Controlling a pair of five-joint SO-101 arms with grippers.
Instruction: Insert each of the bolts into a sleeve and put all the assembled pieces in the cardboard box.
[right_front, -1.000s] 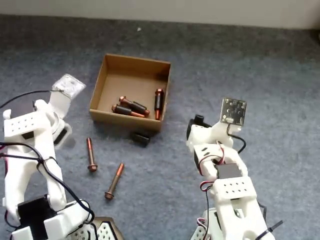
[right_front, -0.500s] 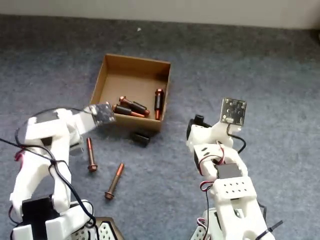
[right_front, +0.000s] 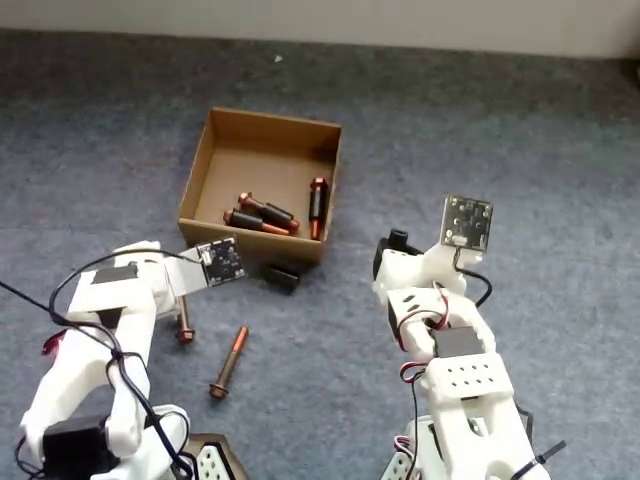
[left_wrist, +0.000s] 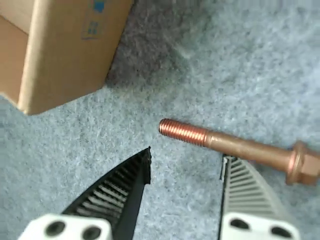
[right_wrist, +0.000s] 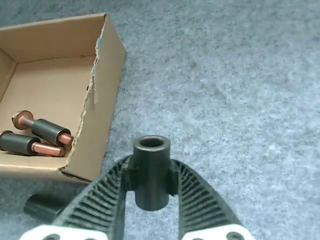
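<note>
- One copper bolt (left_wrist: 235, 146) lies flat on the grey carpeted worktop (right_front: 520, 130), just in front of the cardboard box (right_front: 262, 243), with its threaded end towards a box corner
- The left end effector (left_wrist: 186, 156) points down over this bolt with its fingers spread wide and nothing gripped; the pale finger's tip sits right by the shank, and the dark finger stands apart from the threaded end
- In the high view the left arm leans forward from its base, with the wrist bent over the bolt close to the box's front wall
- A second bolt (right_front: 229, 362) lies loose at a slant nearer the arm bases, apart from the box
- The right end effector (right_wrist: 151, 170) is clamped on a black sleeve (right_wrist: 151, 175), held upright with its bore facing up, near the box's corner
- The right arm stands folded to the right of the box in the high view
- A loose sleeve (right_front: 280, 277) lies on its side just beside the box's front wall
- Three assembled pieces (right_front: 265, 212) rest on the box floor, two side by side and one along the right wall
</note>
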